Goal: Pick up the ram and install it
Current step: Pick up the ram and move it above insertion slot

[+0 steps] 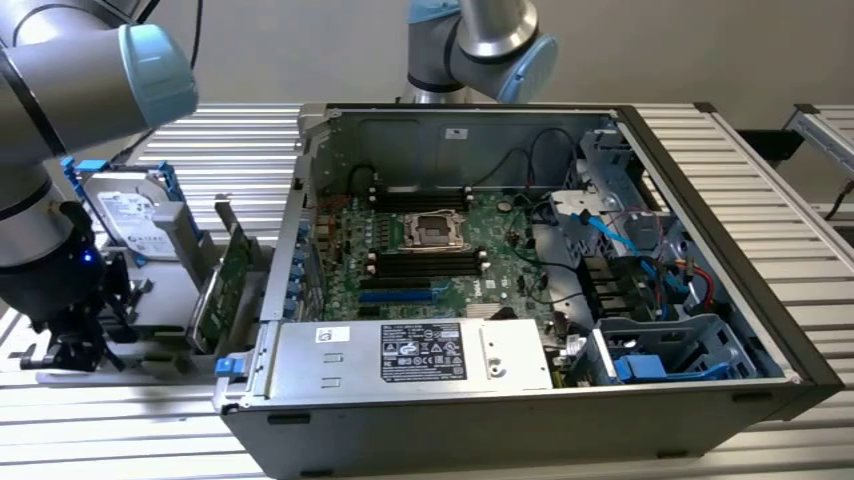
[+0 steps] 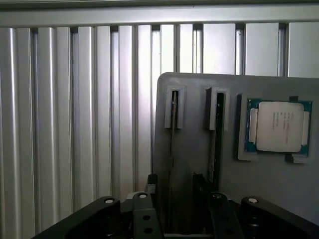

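In the wrist view, two slim ram sticks stand edge-on in the slots of a grey holder plate (image 2: 194, 99): one ram stick (image 2: 171, 134) and a second ram stick (image 2: 217, 134) beside it. My gripper (image 2: 175, 188) is open, its fingers (image 2: 152, 185) straddling the first stick without touching it. In the exterior view the gripper (image 1: 74, 348) hangs low over the holder at the exterior view's left, outside the open computer case (image 1: 461, 115). The black memory slots (image 1: 424, 263) lie on the motherboard above and below the processor socket (image 1: 434, 228).
A processor chip (image 2: 279, 125) rests in a recess of the holder. A hard drive (image 1: 134, 215) and a green expansion card (image 1: 234, 275) stand between the gripper and the case. Cables (image 1: 627, 250) and a power supply (image 1: 414, 350) crowd the case. A second arm (image 1: 481, 40) stands behind it.
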`<state>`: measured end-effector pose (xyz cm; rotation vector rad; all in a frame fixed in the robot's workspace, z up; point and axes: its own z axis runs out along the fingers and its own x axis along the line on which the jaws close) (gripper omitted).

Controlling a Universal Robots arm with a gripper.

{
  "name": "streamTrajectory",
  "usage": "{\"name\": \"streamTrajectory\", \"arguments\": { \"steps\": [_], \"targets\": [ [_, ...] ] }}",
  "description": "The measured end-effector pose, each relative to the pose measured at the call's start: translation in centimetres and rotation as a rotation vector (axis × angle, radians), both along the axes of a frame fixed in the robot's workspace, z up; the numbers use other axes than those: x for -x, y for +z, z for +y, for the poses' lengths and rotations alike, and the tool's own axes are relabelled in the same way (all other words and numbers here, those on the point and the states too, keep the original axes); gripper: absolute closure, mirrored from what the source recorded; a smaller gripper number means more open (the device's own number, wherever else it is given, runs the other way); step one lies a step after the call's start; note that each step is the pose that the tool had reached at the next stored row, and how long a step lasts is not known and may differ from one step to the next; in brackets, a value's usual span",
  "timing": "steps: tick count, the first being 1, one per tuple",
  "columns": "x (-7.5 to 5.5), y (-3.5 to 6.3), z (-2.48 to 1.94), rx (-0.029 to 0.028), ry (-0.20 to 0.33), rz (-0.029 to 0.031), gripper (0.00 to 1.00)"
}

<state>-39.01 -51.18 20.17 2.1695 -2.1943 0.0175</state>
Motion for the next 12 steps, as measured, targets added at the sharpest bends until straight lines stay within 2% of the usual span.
{"name": "streamTrajectory", "arguments": {
  "steps": [6,12],
  "targets": [
    [-0.06,-0.48,-0.11,0.0000,-0.002,-0.0001,0.58],
    [-0.15,-0.63,-0.16,0.0001,-0.040,0.0001,0.58]
  ]
}}
